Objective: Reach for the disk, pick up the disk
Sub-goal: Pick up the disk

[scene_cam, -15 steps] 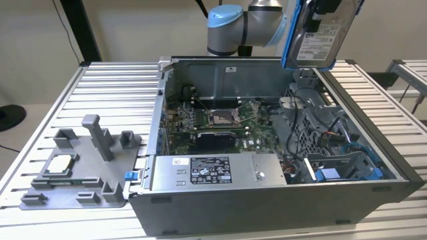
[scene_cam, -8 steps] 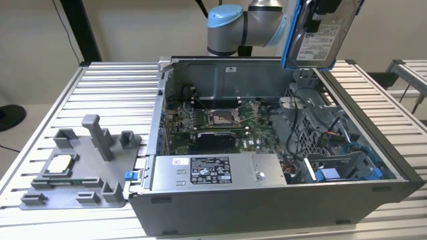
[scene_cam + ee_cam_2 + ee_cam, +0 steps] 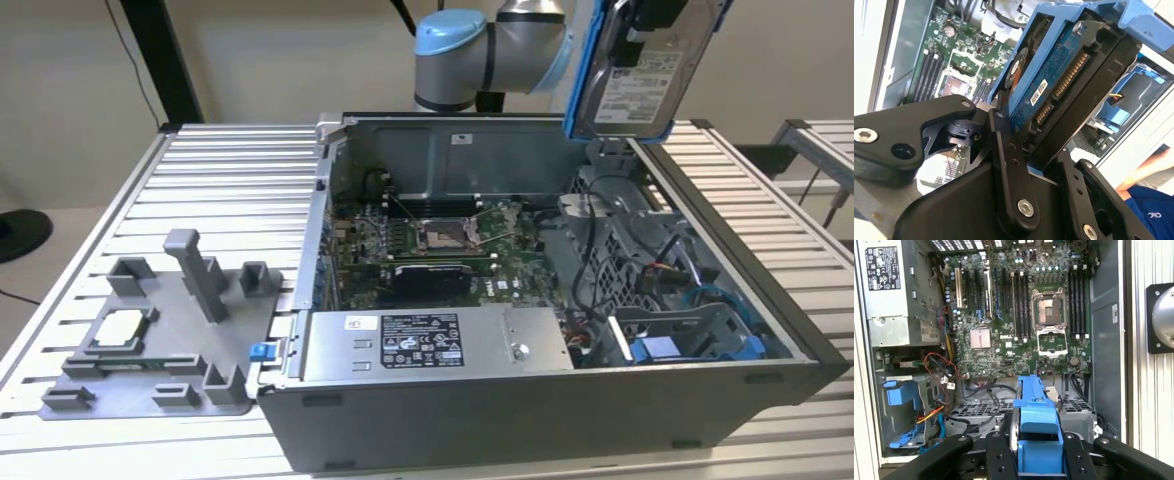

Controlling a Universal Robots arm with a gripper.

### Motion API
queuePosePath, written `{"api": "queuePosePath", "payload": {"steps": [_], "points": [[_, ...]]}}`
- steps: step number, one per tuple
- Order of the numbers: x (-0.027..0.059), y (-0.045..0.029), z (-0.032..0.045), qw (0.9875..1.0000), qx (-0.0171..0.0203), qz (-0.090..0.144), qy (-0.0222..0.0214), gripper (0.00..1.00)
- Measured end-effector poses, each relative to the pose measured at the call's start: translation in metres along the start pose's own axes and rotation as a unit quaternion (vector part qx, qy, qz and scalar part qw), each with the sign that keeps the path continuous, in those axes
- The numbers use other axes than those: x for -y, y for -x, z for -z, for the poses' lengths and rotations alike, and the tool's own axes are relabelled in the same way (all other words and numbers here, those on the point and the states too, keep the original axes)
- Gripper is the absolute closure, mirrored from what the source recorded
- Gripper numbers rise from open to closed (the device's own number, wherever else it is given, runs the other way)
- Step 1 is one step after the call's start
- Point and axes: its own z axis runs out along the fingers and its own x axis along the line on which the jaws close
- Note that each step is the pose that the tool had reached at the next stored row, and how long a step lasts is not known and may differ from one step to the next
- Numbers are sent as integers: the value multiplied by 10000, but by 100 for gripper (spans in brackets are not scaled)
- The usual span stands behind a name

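Claw: my claw (image 3: 1041, 165) is pinching the disk; in both wrist views its black fingers (image 3: 999, 460) press against the two sides of the blue bracket, with no gap that I can see.
Disk: the disk (image 3: 641, 72) hangs on edge in the air, high over the far right corner of the open computer case (image 3: 561, 400) in the exterior view, its white label facing the camera. It touches nothing but my claw.
Underside: the second wrist view shows the disk's blue circuit board and connector edge (image 3: 1066, 75), framed by the blue bracket (image 3: 1036, 415).
Reach: done, by my judgement; the claw is on the disk, not beside it.
Pick-up: done as far as the pictures show; the disk is lifted well apart from the case and its drive bay (image 3: 694, 335) at the near right.
Left to do: nothing of the stated task that I can find outstanding.
Case interior: motherboard (image 3: 1024, 315) lies exposed below; power supply (image 3: 427, 345) sits at the near side, untouched.
Counter: the slatted counter (image 3: 227, 180) carries a grey fixture (image 3: 167, 330) left of the case.
Bystander: an arm in a blue sleeve (image 3: 1149, 200) shows in the second wrist view, apart from the claw.
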Motion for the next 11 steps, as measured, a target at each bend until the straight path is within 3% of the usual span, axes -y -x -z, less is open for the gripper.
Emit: {"api": "queuePosePath", "payload": {"steps": [11], "points": [[14,-154,-3,10000,1,0,0,100]]}}
